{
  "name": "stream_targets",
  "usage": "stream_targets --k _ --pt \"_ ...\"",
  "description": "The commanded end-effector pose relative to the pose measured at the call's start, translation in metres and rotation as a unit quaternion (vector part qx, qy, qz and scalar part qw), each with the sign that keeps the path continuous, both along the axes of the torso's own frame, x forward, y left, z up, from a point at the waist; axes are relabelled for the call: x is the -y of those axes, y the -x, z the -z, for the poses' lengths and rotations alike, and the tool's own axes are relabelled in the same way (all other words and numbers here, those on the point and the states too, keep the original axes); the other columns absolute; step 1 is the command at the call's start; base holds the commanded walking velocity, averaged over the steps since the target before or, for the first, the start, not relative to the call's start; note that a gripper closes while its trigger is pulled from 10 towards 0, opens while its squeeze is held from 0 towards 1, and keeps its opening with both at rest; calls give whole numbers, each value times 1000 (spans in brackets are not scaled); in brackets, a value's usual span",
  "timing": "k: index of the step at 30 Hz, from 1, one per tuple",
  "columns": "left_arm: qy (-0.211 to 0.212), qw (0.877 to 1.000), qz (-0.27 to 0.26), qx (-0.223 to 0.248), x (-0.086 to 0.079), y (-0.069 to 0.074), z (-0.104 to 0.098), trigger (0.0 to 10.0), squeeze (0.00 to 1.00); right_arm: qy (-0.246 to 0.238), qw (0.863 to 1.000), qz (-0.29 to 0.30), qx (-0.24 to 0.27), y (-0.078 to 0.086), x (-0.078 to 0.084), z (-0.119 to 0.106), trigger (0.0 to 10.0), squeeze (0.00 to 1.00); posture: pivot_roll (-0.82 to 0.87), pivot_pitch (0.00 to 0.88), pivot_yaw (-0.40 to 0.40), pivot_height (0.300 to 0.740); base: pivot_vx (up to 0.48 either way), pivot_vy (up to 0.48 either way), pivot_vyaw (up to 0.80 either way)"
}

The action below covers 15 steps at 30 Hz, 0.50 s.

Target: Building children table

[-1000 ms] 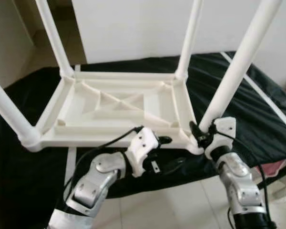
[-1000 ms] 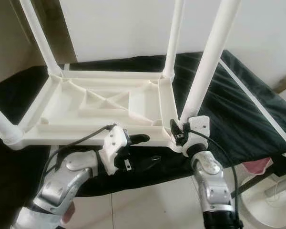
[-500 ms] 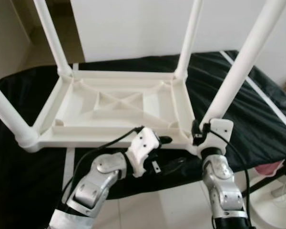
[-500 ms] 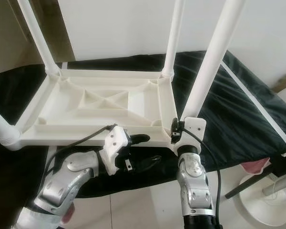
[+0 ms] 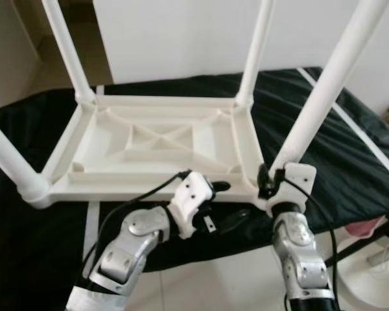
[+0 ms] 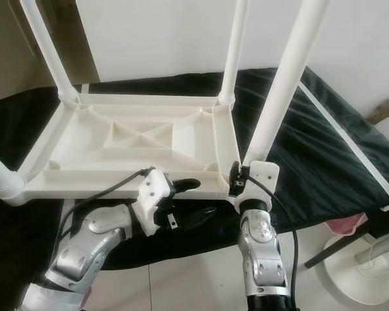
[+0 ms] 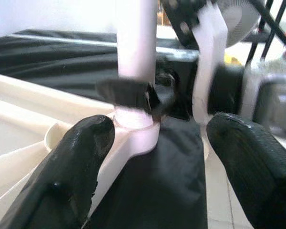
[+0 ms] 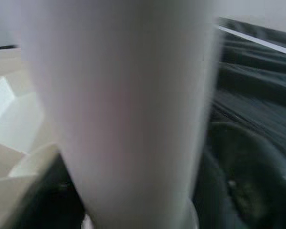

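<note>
Shifted slightly inward, the right gripper seemingly clamps the near-right leg of the upturned white table on the black cloth, left gripper spread apart beside its front rim

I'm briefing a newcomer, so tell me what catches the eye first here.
An upturned white table lies on a black cloth, its four legs pointing up. The right gripper is shut on the base of the near right leg, seen up close in the right wrist view. The left gripper hangs open at the near rim beside it.
</note>
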<state>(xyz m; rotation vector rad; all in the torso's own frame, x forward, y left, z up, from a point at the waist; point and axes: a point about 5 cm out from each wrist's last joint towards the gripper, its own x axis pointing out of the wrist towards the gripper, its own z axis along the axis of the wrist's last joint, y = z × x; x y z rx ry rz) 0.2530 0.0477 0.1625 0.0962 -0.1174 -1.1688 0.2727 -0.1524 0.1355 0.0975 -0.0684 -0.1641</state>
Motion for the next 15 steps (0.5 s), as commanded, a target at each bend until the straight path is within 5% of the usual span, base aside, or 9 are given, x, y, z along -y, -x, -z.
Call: stream_targets --k 1,3,4,15 --pt "12 998 -57 -3 -5 -6 2 10000 0 -15 1000 -3 -8 2 -1 2 10000 1000 -29 51 -37 740 0 0 0" --pt "24 997 -75 0 -7 -10 1 10000 0 -21 1000 -7 -14 1 0 4 10000 1000 -31 52 -37 740 0 0 0" --pt "35 994 -102 -16 -9 -16 1 10000 0 -16 1000 -14 -12 1 0 3 10000 31 -34 53 -40 740 0 0 0" --pt "112 963 -202 -138 -9 -36 9 10000 0 4 1000 -22 -4 6 -3 3 10000 0 -52 39 -32 740 0 0 0"
